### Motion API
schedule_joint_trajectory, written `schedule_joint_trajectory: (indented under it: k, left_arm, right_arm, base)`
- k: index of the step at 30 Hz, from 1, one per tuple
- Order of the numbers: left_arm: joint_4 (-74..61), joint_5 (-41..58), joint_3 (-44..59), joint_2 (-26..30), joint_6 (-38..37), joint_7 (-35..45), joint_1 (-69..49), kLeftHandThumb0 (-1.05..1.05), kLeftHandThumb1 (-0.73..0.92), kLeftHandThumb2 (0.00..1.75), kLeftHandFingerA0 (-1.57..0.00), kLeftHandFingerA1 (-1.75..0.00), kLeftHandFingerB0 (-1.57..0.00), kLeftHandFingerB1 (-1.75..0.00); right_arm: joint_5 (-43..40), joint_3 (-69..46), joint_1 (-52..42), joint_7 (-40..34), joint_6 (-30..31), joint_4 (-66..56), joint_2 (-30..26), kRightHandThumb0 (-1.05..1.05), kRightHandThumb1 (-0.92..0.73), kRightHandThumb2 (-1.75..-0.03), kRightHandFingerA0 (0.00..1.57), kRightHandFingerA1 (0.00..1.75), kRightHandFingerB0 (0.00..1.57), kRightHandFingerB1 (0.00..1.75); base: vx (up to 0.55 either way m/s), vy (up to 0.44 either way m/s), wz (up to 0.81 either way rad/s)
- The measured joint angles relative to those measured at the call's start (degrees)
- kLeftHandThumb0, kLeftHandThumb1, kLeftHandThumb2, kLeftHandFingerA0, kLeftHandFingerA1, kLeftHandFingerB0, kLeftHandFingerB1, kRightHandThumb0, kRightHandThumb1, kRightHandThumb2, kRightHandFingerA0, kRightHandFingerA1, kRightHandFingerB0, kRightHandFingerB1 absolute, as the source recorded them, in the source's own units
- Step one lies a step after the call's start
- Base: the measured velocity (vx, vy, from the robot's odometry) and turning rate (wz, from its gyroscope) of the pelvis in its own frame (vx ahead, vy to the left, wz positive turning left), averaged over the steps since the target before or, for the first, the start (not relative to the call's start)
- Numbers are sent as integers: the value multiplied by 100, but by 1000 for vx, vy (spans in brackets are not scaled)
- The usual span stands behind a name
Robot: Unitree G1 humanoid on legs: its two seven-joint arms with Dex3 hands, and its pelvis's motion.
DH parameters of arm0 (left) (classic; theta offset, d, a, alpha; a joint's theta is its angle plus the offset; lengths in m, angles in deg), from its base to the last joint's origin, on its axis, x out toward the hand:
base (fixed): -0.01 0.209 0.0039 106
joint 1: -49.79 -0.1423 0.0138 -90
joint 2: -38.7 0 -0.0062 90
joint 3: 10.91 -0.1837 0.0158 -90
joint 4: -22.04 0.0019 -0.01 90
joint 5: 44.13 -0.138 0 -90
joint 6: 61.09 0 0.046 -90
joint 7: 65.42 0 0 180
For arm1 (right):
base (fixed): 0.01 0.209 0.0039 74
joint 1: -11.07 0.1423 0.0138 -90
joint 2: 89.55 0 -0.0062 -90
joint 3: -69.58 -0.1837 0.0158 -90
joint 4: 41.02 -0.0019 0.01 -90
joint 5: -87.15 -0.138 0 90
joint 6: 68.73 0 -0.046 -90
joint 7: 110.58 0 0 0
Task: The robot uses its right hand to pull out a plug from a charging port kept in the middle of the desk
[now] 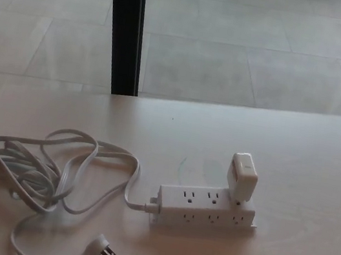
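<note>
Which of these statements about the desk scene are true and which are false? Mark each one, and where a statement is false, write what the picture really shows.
1. A white charger block is plugged into the power strip. True.
2. The charger block sits at the strip's left end, next to the cable. False: it sits at the right end, away from where the cord leaves the strip.
3. The strip's cord lies in loose loops on the desk to the left of the strip. True.
4. The cord's own wall plug is pushed into a socket. False: it lies free on the desk near the front edge.
5. The robot's right hand is gripping the charger block. False: no hand is in view.
</note>
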Motion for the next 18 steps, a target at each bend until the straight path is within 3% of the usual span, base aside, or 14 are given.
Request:
schedule_joint_trajectory:
  k: [2,3,5,6,8,9,10,11,12,14,15,16,17,18]
  left_arm:
    - [73,82,110,53,-22,56,26,-60,44,82,-76,-77,-40,-51]
    - [100,115,140,63,-38,82,38,-57,44,83,-74,-74,-41,-52]
    - [117,134,163,67,-48,109,39,-58,44,82,-75,-77,-41,-52]
    - [121,138,171,67,-49,121,48,-54,56,58,-79,-74,-48,-40]
    - [130,149,188,67,-52,159,75,-55,56,57,-79,-79,-47,-39]
    - [133,150,193,68,-52,164,80,-56,56,58,-74,-67,-46,-38]
    - [135,149,193,68,-52,170,90,-62,47,83,-69,-69,-41,-51]
    - [136,148,193,68,-52,172,91,-62,47,83,-69,-69,-41,-51]
    - [140,147,193,68,-51,173,91,-54,56,57,-71,-59,-46,-38]
    - [142,146,194,67,-51,174,94,-56,56,58,-70,-58,-45,-37]
    - [142,145,192,66,-51,174,92,-55,56,57,-78,-79,-45,-38]
    - [143,144,192,66,-51,174,91,-59,45,82,-76,-77,-40,-51]
    - [143,144,192,66,-51,174,88,-54,56,58,-79,-73,-47,-39]
    - [142,144,192,66,-51,174,88,-54,57,58,-73,-68,-47,-38]
  right_arm:
    - [-132,-140,20,41,-50,84,-54,-89,-21,-78,107,79,52,95]
    - [-194,-170,28,64,-74,114,-70,-99,-25,-78,101,65,38,99]
    - [-312,-335,144,111,-68,62,-87,-101,-25,-78,106,62,39,101]
    - [-377,-430,238,132,-49,-35,-124,-99,-26,-79,102,62,40,91]
    - [-525,-644,467,182,5,-367,-254,-102,-26,-77,103,60,46,89]
    - [-584,-712,561,203,30,-525,-306,-98,-28,-79,103,60,49,85]
    - [-653,-786,675,225,62,-776,-375,-105,-28,-77,117,57,56,77]
    - [-680,-810,734,236,80,-927,-403,-105,-28,-77,117,57,56,77]
    - [-707,-824,808,251,101,-1103,-427,-103,-27,-75,121,60,59,69]
    - [-784,-834,994,291,178,-1548,-471,-105,-37,-78,116,59,56,60]
    - [-820,-825,1117,306,231,-1798,-473,-91,-38,-83,109,66,48,58]
    - [-843,-814,1204,317,276,-1994,-473,-80,-42,-86,96,75,36,50]
    - [-861,-785,1307,326,316,-2191,-474,-82,-43,-69,94,78,34,43]
    - [-881,-750,1411,338,355,-2364,-474,-74,-54,-58,89,73,30,31]
  base:
    - [0,0,0]
    - [0,0,0]
    - [-9,2,-4]
    - [0,0,0]
    - [0,0,0]
    - [0,0,0]
    - [0,0,0]
    - [0,0,0]
    - [0,0,0]
    - [0,0,0]
    - [0,0,0]
    - [0,0,0]
    - [0,0,0]
    - [0,0,0]
